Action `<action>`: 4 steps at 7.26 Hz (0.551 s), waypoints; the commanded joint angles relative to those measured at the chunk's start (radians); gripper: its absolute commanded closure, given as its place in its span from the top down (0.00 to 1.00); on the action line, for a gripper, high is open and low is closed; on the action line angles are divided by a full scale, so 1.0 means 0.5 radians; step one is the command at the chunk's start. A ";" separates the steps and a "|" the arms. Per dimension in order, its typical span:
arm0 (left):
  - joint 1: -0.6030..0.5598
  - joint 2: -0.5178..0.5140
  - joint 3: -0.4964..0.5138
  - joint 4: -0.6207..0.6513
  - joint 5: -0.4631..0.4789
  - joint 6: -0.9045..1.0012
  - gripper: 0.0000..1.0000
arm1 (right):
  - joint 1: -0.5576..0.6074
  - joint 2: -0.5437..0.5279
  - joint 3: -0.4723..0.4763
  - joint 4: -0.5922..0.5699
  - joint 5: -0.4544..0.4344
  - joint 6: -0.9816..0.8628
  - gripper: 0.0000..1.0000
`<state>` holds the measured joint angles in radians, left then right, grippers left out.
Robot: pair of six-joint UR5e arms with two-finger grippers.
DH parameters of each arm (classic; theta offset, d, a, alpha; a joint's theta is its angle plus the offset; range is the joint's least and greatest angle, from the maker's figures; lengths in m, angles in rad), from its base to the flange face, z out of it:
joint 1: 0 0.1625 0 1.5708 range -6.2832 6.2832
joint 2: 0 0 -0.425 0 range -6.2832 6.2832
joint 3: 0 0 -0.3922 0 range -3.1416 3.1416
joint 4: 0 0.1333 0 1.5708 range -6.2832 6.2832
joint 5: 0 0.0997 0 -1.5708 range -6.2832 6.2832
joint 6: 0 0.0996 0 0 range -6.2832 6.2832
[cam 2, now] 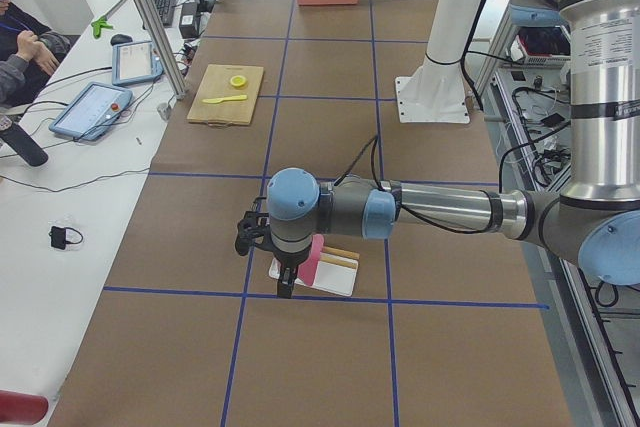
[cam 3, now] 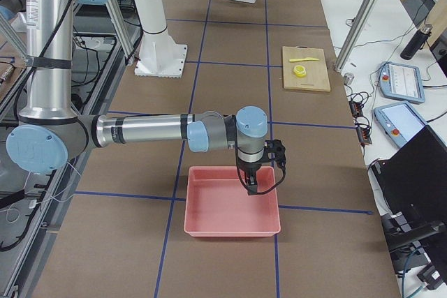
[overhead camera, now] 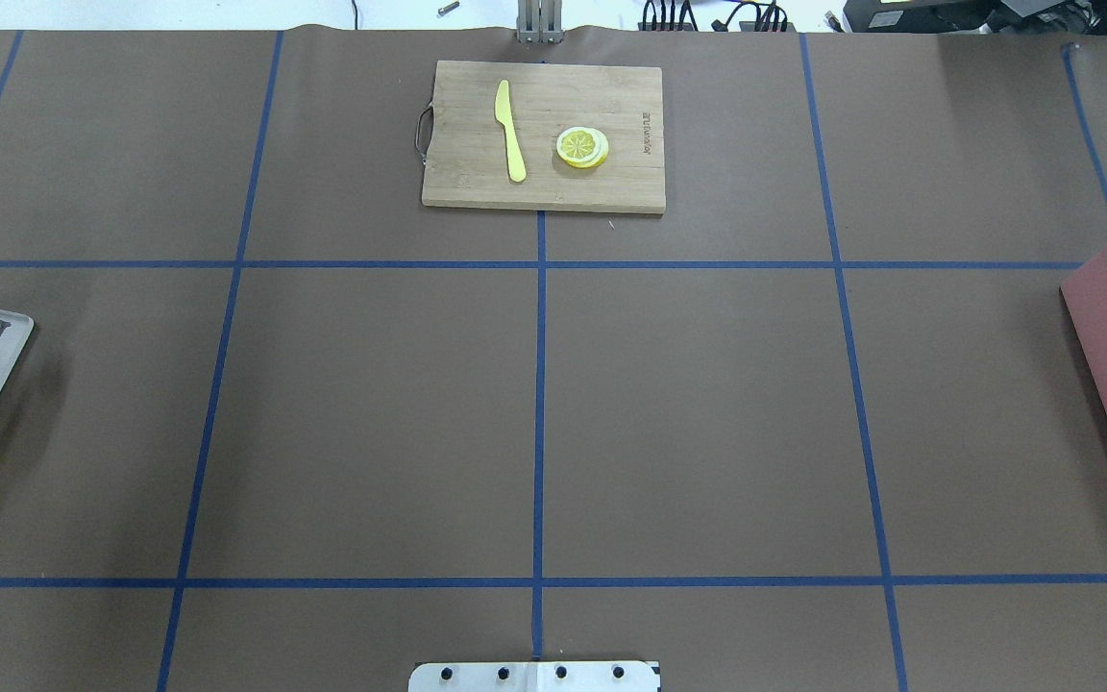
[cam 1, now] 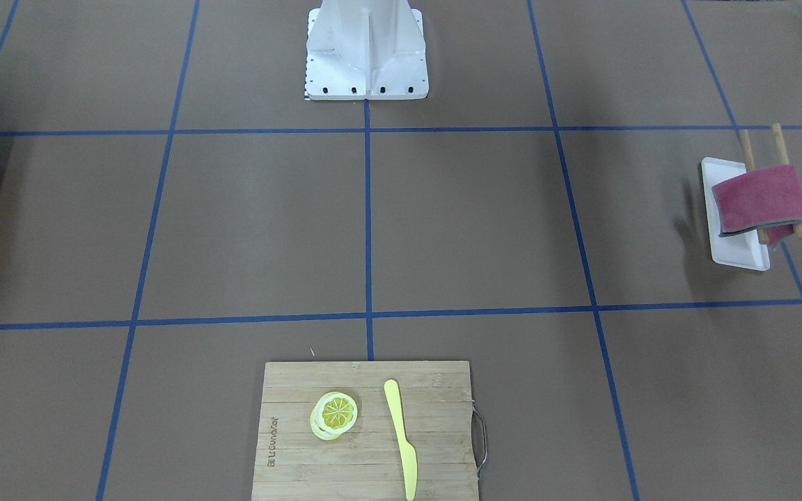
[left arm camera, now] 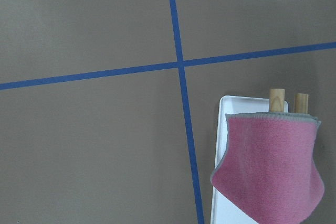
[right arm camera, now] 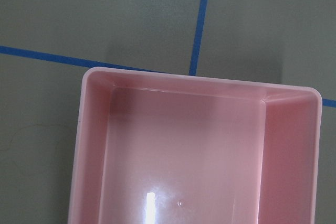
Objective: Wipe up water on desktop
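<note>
**Item 1, left gripper** (cam 2: pixel 286 285): hangs fingers-down above the near edge of the white tray (left arm camera: pixel 223 205). It shows in the left side view only, so I cannot tell whether the fingers are spread or pressed together.

**Item 2, pink cloth** (left arm camera: pixel 270 166): just beside the left fingers, toward the robot's side of them and slightly lower. It is draped over 2 wooden rods (left arm camera: pixel 276 99) lying level above the tray. Its fold runs across both rods and its 2 flaps hang down.

**Item 3, desktop** (cam 1: pixel 470 223): directly beneath the left fingers, running from there to the far end of the table under the right arm. No wet patch can be made out in any view.

**Item 4, cutting board** (overhead camera: pixel 553 192): well apart from both sets of fingers, at the operators' edge. It carries 1 yellow knife (overhead camera: pixel 511 130) and lemon slices (overhead camera: pixel 582 147).

**Item 5, right gripper** (cam 3: pixel 253 185): farthest from the cloth, pointing down into the pink bin (right arm camera: pixel 199 81). Its finger state cannot be told.

**Judgement:** wiping has not begun. The left arm is plainly the nearer one, and the coming move looks like a short sideways shift, then a pinch across the fold.
</note>
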<state>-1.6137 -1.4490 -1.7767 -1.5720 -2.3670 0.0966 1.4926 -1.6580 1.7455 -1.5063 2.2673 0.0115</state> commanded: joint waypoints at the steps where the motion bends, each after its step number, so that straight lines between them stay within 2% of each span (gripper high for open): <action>1: 0.000 0.005 -0.002 -0.043 0.003 -0.003 0.98 | 0.000 0.000 0.003 0.000 -0.003 0.001 1.00; 4: 0.000 0.017 -0.021 -0.184 0.009 -0.006 0.98 | 0.003 -0.013 0.083 0.003 -0.006 -0.005 1.00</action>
<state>-1.6137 -1.4465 -1.7827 -1.6206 -2.3647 0.0948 1.4935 -1.6609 1.7607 -1.5050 2.2649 0.0099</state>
